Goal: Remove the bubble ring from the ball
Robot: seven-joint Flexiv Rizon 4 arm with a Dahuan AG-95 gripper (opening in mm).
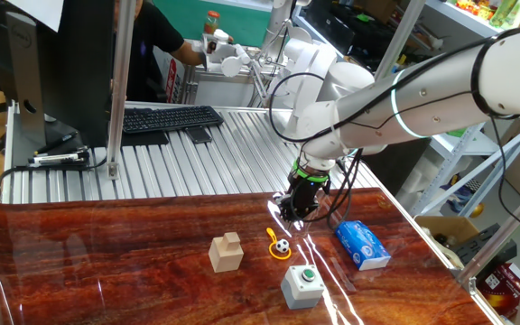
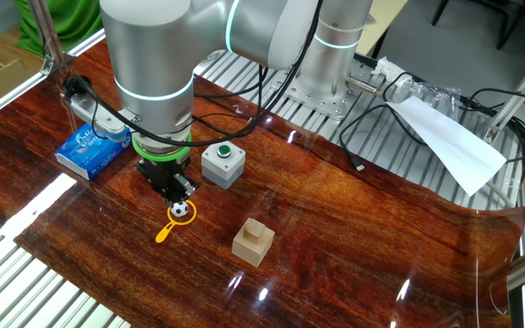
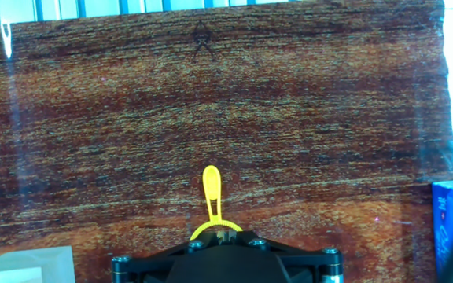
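The orange-yellow bubble ring [image 1: 272,236] lies flat on the wooden table, its loop around the small black-and-white ball [image 1: 282,246]. In the other fixed view the ball [image 2: 180,211] sits inside the loop and the ring's handle [image 2: 163,234] points toward the table's near edge. My gripper [image 1: 293,209] hangs just above and behind the ball, with its fingers together and nothing between them; it also shows in the other fixed view [image 2: 178,191]. In the hand view only the ring's handle and the top of its loop [image 3: 211,189] show; the ball is hidden under the gripper body.
A wooden block [image 1: 227,253] stands left of the ring. A grey box with a green button [image 1: 302,284] sits near the front. A blue box [image 1: 362,245] lies to the right. A keyboard [image 1: 170,117] rests on the metal slats behind.
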